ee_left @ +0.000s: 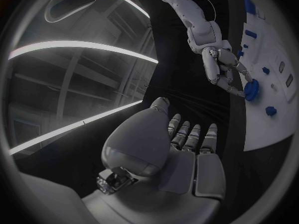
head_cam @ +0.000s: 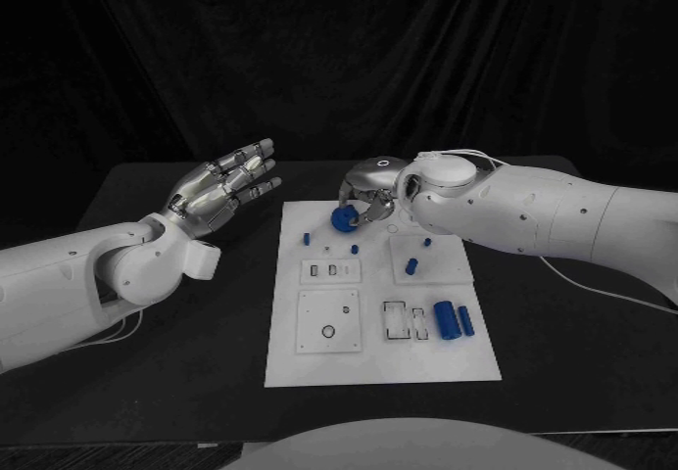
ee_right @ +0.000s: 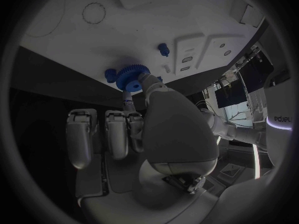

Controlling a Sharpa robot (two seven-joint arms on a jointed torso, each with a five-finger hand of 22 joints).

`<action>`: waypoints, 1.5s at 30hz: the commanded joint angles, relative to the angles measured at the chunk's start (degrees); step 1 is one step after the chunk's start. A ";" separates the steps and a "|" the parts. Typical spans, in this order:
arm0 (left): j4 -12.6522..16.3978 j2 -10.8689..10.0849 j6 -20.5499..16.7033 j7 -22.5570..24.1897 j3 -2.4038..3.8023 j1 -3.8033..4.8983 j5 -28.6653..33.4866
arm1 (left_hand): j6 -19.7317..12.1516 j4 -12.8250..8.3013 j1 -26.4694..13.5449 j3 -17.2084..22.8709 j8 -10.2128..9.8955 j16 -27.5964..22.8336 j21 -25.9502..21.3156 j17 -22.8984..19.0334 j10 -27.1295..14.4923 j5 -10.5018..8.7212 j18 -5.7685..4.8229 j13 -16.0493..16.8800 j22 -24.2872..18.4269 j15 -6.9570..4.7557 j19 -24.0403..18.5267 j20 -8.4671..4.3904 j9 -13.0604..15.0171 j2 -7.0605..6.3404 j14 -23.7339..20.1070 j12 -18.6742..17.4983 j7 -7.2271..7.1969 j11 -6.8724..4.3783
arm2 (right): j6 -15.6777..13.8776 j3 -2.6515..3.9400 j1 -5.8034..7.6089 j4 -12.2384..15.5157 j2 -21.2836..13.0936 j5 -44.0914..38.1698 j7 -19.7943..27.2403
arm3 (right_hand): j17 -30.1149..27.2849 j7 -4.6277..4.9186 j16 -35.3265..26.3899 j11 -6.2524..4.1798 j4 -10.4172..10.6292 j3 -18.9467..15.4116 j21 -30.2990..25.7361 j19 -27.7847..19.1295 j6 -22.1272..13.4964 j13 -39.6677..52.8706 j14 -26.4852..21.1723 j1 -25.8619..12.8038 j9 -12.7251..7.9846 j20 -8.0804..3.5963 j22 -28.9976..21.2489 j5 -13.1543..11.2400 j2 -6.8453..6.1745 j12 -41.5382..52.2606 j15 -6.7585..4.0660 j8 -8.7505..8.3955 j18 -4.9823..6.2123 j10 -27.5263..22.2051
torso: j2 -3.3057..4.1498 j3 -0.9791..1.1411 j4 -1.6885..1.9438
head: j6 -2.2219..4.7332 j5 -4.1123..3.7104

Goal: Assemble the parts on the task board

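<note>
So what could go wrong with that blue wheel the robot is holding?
The right hand pinches the blue gear with just its fingers, so it might slip and drop. It hangs at the far edge of the task board, so a fall might roll it onto the black table. Lowering it could also bump the small blue peg close by.

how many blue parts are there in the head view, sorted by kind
blue gear, held by the right hand: 1
long blue cylinders: 2
small blue pieces: 4
total: 7
</note>
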 commanded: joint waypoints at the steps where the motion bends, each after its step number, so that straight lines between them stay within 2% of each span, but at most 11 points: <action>1: 0.02 0.14 0.77 0.36 0.06 -0.05 0.10 | 0.03 0.05 0.46 0.42 0.19 0.29 0.24 0.05 -0.06 0.31 1.07 0.01 0.07 0.34 0.40 0.17 0.04 0.06 -0.11 0.22 0.15 -0.31 | 3.36 0.03 -0.42 -0.39 0.24 0.11 -0.14 | 15.09 0.11 0.14 0.44 -0.19 0.29 -0.37 4.72 -0.50 15.05 5.95 -0.18 3.50 0.35 14.33 0.20 0.08 0.15 0.48 1.52 0.12 6.07 | 0.00 -0.01 -0.01 | -0.14 0.10; 14: -0.12 0.28 0.99 0.11 0.06 -0.07 0.10 | -0.01 0.04 0.48 0.48 0.20 0.29 0.24 0.04 -0.11 0.32 1.06 0.00 0.07 0.39 0.41 0.19 0.04 0.02 -0.12 0.19 0.13 -0.32 | 4.43 0.03 -0.83 -0.85 0.40 0.11 -0.66 | 15.09 0.58 0.14 0.86 -0.56 0.68 -1.22 4.08 -2.02 15.05 5.95 -0.38 3.12 0.72 13.97 0.27 -0.01 0.15 0.85 0.42 0.38 6.07 | 0.02 0.01 -0.05 | -0.32 0.11; 17: -0.15 0.29 1.01 0.09 0.06 -0.08 0.10 | -0.01 0.04 0.48 0.48 0.20 0.29 0.24 0.04 -0.11 0.32 1.06 0.00 0.07 0.39 0.41 0.19 0.04 0.02 -0.12 0.19 0.13 -0.32 | 4.45 0.03 -0.85 -0.83 0.33 0.11 -0.72 | 15.09 1.08 0.14 1.30 -0.88 1.28 -1.55 3.86 -6.40 15.05 5.95 -0.81 1.35 1.17 13.85 0.09 -0.27 0.15 1.28 -2.90 0.47 6.07 | 0.03 0.03 -0.08 | -0.30 0.15; 22: -0.16 0.27 1.06 0.08 0.06 -0.10 0.10 | -0.03 0.05 0.49 0.52 0.20 0.26 0.23 0.03 -0.16 0.33 1.06 -0.01 0.06 0.41 0.40 0.19 0.04 0.00 -0.14 0.17 0.13 -0.32 | 4.40 0.03 -0.87 -0.78 0.08 0.11 -0.74 | 15.09 1.06 0.14 1.32 -1.70 1.83 -2.47 3.21 -11.09 15.05 5.95 -0.98 -1.08 1.35 13.50 0.08 -0.24 0.15 1.37 -5.73 0.75 6.07 | 0.00 0.04 -0.09 | -0.41 0.19; 25: -0.17 0.26 1.10 0.07 0.06 -0.11 0.10 | -0.06 0.05 0.49 0.54 0.19 0.27 0.23 0.04 -0.18 0.33 1.06 -0.02 0.06 0.42 0.40 0.19 0.03 -0.01 -0.14 0.15 0.13 -0.33 | 4.12 0.03 -0.88 -0.66 -0.21 0.11 -0.64 | 15.09 0.86 0.14 1.19 -1.91 1.84 -2.79 2.99 -13.30 15.05 5.95 -1.20 -2.16 1.30 13.38 -0.33 -0.31 0.15 1.28 -5.90 0.84 6.07 | -0.01 0.02 -0.08 | -0.44 0.23; 27: -0.17 0.24 1.13 0.07 0.06 -0.13 0.10 | -0.06 0.05 0.49 0.54 0.19 0.27 0.23 0.04 -0.18 0.33 1.06 -0.02 0.06 0.42 0.40 0.19 0.03 -0.01 -0.14 0.15 0.13 -0.33 | 3.69 0.03 -0.88 -0.47 -0.51 0.11 -0.47 | 15.09 0.48 0.14 0.92 -2.02 1.73 -3.23 2.68 -18.42 15.05 5.95 -1.51 -4.19 1.16 13.22 -1.40 -0.33 0.15 1.09 -6.16 0.96 6.07 | -0.01 0.04 -0.08 | -0.42 0.26; 30: -0.18 0.20 1.16 0.04 0.06 -0.14 0.10 | -0.06 0.05 0.49 0.54 0.19 0.27 0.23 0.04 -0.18 0.33 1.06 -0.02 0.06 0.42 0.40 0.19 0.03 -0.01 -0.14 0.15 0.13 -0.33 | 2.76 0.03 -0.88 -0.12 -0.98 0.17 -0.12 | 15.09 -0.02 0.14 0.56 -2.07 1.62 -3.74 2.33 -21.13 15.05 5.95 -1.67 -5.33 0.98 13.03 -2.06 -0.36 0.15 0.85 -6.28 1.11 6.07 | -0.02 0.05 -0.08 | -0.38 0.26; 35: -0.23 0.10 1.24 -0.03 0.05 -0.18 0.10 | -0.06 0.05 0.49 0.54 0.19 0.27 0.23 0.04 -0.18 0.33 1.06 -0.02 0.06 0.42 0.40 0.19 0.03 -0.01 -0.14 0.15 0.13 -0.33 | -1.50 0.03 -0.85 1.14 -2.57 0.77 1.52 | 15.09 -1.15 0.14 -0.33 -1.74 1.19 -4.08 2.13 -26.44 15.05 5.95 -1.76 -7.48 0.35 12.93 -4.04 -0.40 0.15 0.14 -6.54 1.19 6.07 | -0.02 0.03 -0.07 | -0.31 0.23; 40: -0.36 0.03 1.28 -0.08 0.05 -0.25 0.10 | -0.06 0.05 0.49 0.54 0.19 0.27 0.23 0.04 -0.18 0.33 1.06 -0.02 0.06 0.42 0.40 0.19 0.03 -0.01 -0.14 0.15 0.13 -0.33 | -4.32 0.03 -0.76 2.39 -4.44 1.15 2.56 | 15.09 -1.68 0.14 -0.86 -1.43 1.17 -4.26 2.04 -22.73 15.05 5.95 -1.76 -6.90 -0.09 12.88 -4.13 -0.08 0.15 -0.32 -5.59 1.23 6.07 | -0.02 0.05 -0.08 | -0.16 0.27; 44: -0.31 -0.08 1.37 -0.12 0.05 -0.29 0.10 | -0.06 0.04 0.50 0.61 0.20 0.26 0.23 0.03 -0.23 0.34 1.05 -0.02 0.06 0.42 0.41 0.19 0.03 -0.01 -0.16 0.17 0.16 -0.33 | -7.06 0.03 -0.66 4.13 -6.75 1.42 3.25 | 15.09 -1.38 0.14 -0.72 -0.84 1.32 -4.27 2.09 -17.02 15.05 5.95 -2.22 -6.03 -0.24 12.90 -4.12 0.81 0.15 -0.33 -4.15 1.20 6.07 | -0.01 0.05 -0.09 | 0.16 0.38; 45: -0.32 -0.10 1.40 -0.15 0.05 -0.30 0.10 | -0.06 0.04 0.50 0.61 0.20 0.26 0.23 0.03 -0.23 0.34 1.05 -0.02 0.06 0.42 0.41 0.19 0.03 -0.01 -0.16 0.17 0.16 -0.33 | -7.96 0.03 -0.61 4.73 -7.55 1.61 3.49 | 15.09 -1.25 0.14 -0.65 -0.43 1.36 -4.16 2.19 -13.91 15.05 5.95 -2.71 -5.55 -0.23 12.95 -4.37 1.32 0.15 -0.30 -3.27 1.17 6.07 | -0.04 0.05 -0.12 | 0.23 0.42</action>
